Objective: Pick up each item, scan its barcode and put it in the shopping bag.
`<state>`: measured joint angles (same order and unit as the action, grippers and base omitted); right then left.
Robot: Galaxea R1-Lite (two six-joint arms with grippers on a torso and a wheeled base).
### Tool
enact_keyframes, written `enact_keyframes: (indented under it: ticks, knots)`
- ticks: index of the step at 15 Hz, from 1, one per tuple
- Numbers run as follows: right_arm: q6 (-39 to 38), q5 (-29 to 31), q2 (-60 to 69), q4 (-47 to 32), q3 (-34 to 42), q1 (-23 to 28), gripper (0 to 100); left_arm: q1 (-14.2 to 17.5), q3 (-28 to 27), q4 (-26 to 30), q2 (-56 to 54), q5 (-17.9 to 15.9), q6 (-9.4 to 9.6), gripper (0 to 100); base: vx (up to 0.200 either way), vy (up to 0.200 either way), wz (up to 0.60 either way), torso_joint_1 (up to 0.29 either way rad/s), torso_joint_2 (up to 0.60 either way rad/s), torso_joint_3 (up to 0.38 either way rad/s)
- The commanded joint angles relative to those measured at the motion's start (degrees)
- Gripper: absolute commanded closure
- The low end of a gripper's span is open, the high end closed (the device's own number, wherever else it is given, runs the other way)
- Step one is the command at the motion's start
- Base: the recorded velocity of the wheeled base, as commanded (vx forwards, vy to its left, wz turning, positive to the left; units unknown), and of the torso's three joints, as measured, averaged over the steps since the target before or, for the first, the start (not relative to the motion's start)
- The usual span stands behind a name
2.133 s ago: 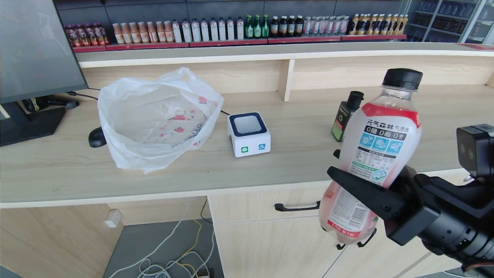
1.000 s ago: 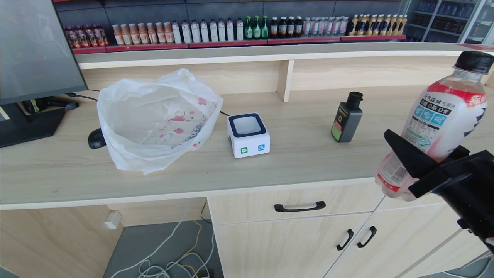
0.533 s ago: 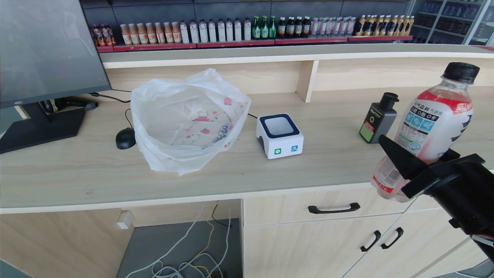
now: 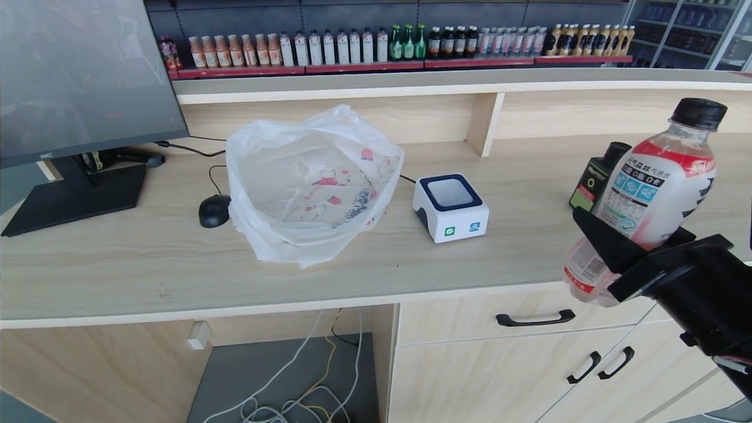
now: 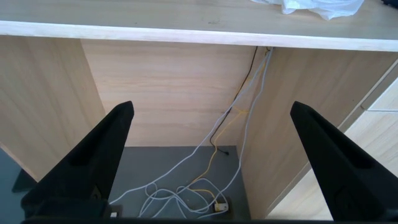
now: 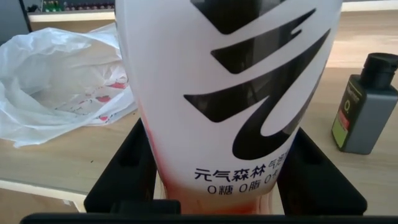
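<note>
The right gripper (image 4: pixel 614 238) is clamping a clear plastic bottle of pink drink with a black cap (image 4: pixel 652 188) around its lower half. It is holding the bottle cap-up and tilted, near the right end of the light wooden counter's (image 4: pixel 117 264) front edge. The left gripper (image 5: pixel 211 106) is hanging in front of the counter, higher than its top, with its fingers spread wide and nothing between them, facing loose cables (image 5: pixel 205 180) on the floor. A dark grey bottle with a green label (image 4: pixel 587 185) is standing towards the counter's right end, partly hidden by the pink one. A white cube scanner with a dark blue rim (image 4: pixel 450 207) is sitting mid-counter. Just beside it, a white plastic shopping bag with red print (image 4: pixel 311 182) is standing open. A black mouse (image 4: pixel 214 211) and a monitor (image 4: pixel 76 76) are occupying the left end.
</note>
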<state>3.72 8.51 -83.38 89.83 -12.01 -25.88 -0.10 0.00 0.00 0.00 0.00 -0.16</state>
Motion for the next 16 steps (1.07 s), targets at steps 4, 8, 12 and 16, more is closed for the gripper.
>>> enact_keyframes:
  ticks: [4,8,12,16]
  knots:
    - [0.41,-0.25,-0.2,0.17,-0.38,-1.19,100,0.01,0.0,0.0,0.0,0.0,-0.02,0,0.0,0.0,0.0,0.0,0.0,0.0]
    - [2.43,-3.15,-0.46,-0.8,-5.39,-1.19,100,0.01,0.0,0.0,0.0,0.0,-0.02,0,0.0,0.0,0.0,0.0,0.0,0.0]
    - [6.92,-3.15,-7.41,-4.31,-14.8,-2.77,100,0.01,0.0,0.0,0.0,0.0,-0.02,0,0.0,0.0,0.0,0.0,0.0,0.0]
    - [12.98,-3.24,-18.75,-4.58,-30.79,-4.0,100,0.01,0.0,0.0,0.0,0.0,-0.02,0,0.0,0.0,0.0,0.0,0.0,0.0]
